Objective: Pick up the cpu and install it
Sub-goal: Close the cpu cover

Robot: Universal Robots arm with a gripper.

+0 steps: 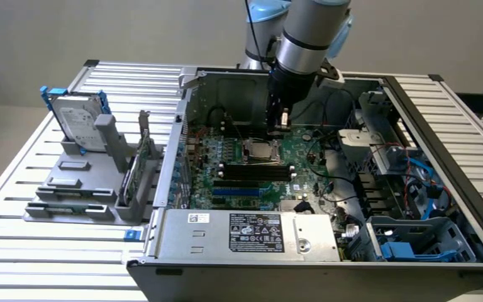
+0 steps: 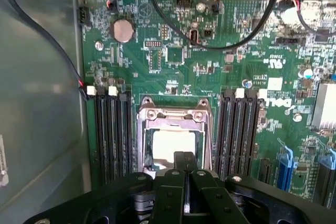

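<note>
Inside the open case [image 1: 224, 88], above the socket: gripper [image 2: 185, 157] jaws are pinched together with nothing between them. The cpu [image 2: 172, 142] lies flat in the metal socket frame [image 2: 176, 113], between two banks of black RAM slots [image 2: 113, 129], just past the fingertips (contact or not, can't tell). The motherboard [image 2: 210, 51] silkscreen reads DELL [image 2: 276, 103]. The power supply [image 1: 250, 233] has a black label, its text unreadable. Also unreadable: the white label on the hard drive [image 1: 80, 119] upright in the grey rack [image 1: 73, 189] on the exterior view's left.
</note>
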